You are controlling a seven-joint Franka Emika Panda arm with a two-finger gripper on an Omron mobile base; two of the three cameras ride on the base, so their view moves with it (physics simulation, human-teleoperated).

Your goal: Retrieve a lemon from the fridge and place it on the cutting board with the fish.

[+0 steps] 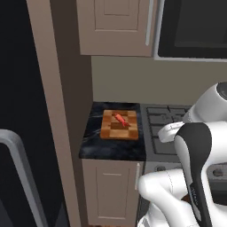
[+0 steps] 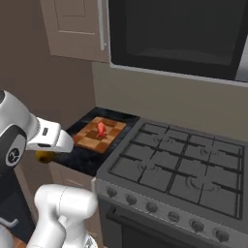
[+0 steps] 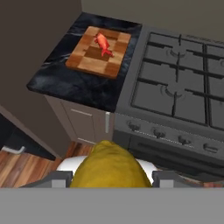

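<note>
End effector [image 3: 111, 181] is grasping round yellow lemon [image 3: 109, 168] short of the orange-brown wooden cutting board [image 3: 99, 52] w/ red fish [image 3: 103, 43]; early release risks dropping it off the dark surface [image 3: 70, 83].

The lemon [image 3: 110, 166], a yellow-orange ball, sits clamped between the fingers of the hand [image 3: 110, 177], in the air near the dark desk's [image 3: 70, 83] front edge, well apart from the cutting board [image 3: 99, 51]. That orange-brown chequered board lies flat on the desk, just left of the stove. The fish [image 3: 103, 43], small and reddish, lies on the board's far half
</note>
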